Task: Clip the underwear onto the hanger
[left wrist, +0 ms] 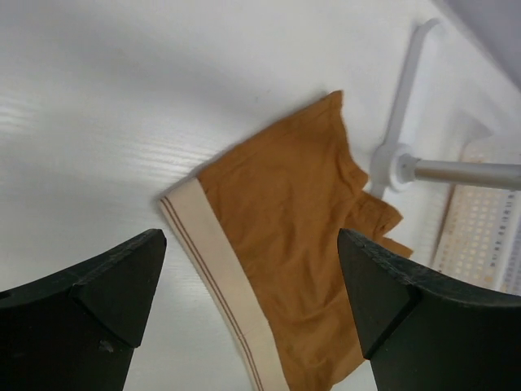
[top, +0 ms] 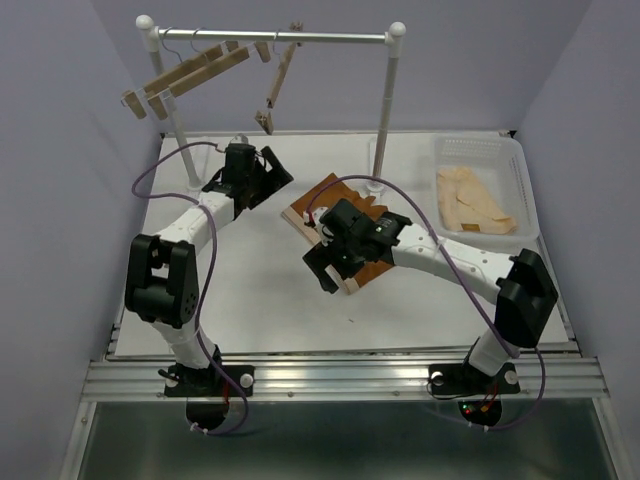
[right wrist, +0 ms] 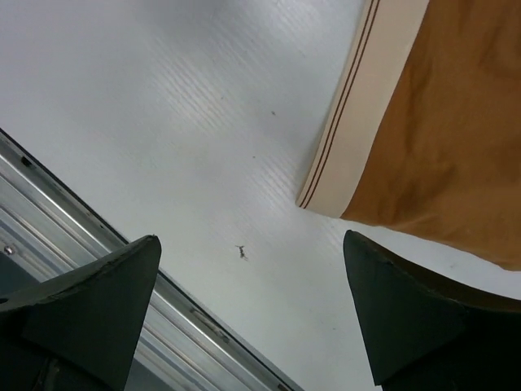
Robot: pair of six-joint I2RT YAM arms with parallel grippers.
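my left claw [left wrist: 251, 236]: released, the two dark fingers spread wide with nothing between them. it hangs over the far left part of the bench, just left of the garment, which fills the gap in my left wrist view.
my right claw [right wrist: 251, 240]: released as well, fingers wide apart and gripping nothing. it hangs above the near end of the garment. a corner of the waistband shows beyond the gap, untouched.
rust-brown fabric boxer briefs with a pale beige waistband [left wrist: 285, 228]: flat on the middle of the bench, on no hanger. the waistband faces near and left, and the leg ends point far and right toward the rack's foot. from above, my right wrist covers the middle of them; i cannot tell if it touches.
slim light-wood bar hangers with thin wire hooks [top: 190, 72]: on the rack's rail, well apart from the briefs. two tilt side by side at the left end, and a third droops steeply near the middle.
white-posted rack with a metal rail [top: 300, 37]: stands at the far edge.
white bench [top: 250, 300]: carries the briefs, the rack and the basket.
clear plastic basket [top: 480, 150]: at the far right.
pale cream garment [top: 475, 200]: lies in the basket.
aluminium frame [top: 340, 378]: runs along the near edge, by my bases.
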